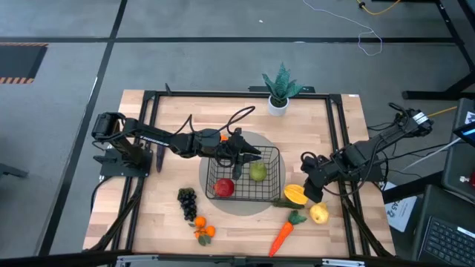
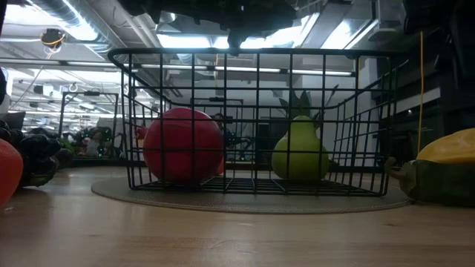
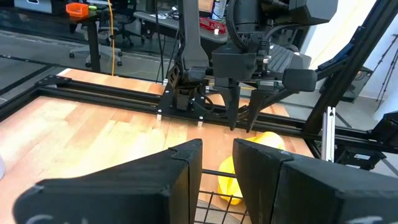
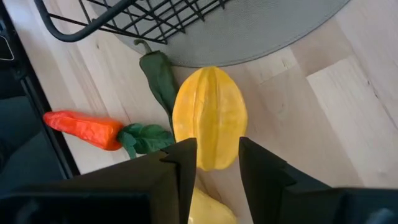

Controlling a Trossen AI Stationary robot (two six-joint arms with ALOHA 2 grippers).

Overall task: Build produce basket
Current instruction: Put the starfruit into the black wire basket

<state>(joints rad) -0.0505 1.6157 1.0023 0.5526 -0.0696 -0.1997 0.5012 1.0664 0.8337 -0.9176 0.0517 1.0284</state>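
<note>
At bench centre: basket (image 1: 245, 174) on a round grey mat (image 1: 245, 206), holding an apple (image 1: 224, 188) and a green pear (image 1: 257, 172), side by side and apart.

Left end effector (image 1: 239, 153): over the basket's far part, above the rim; fingers (image 3: 180, 168) part open with a narrow gap, holding nothing.

Right end effector (image 1: 310, 183): right of the basket, above the squash (image 4: 209, 118); fingers (image 4: 183, 158) part open, nothing between them. They do not touch the squash.

Squash: on the bench just off the mat's right edge, beside the basket.

Yellow pear (image 1: 319, 214): near the squash, toward the front edge.

Carrot (image 1: 283, 234): front of the mat, leafy end toward the squash.

Grapes (image 1: 187, 202): left of the mat.

Oranges (image 1: 202, 231): just in front of the grapes.

Potted plant (image 1: 279, 89): far edge of the bench.
</note>
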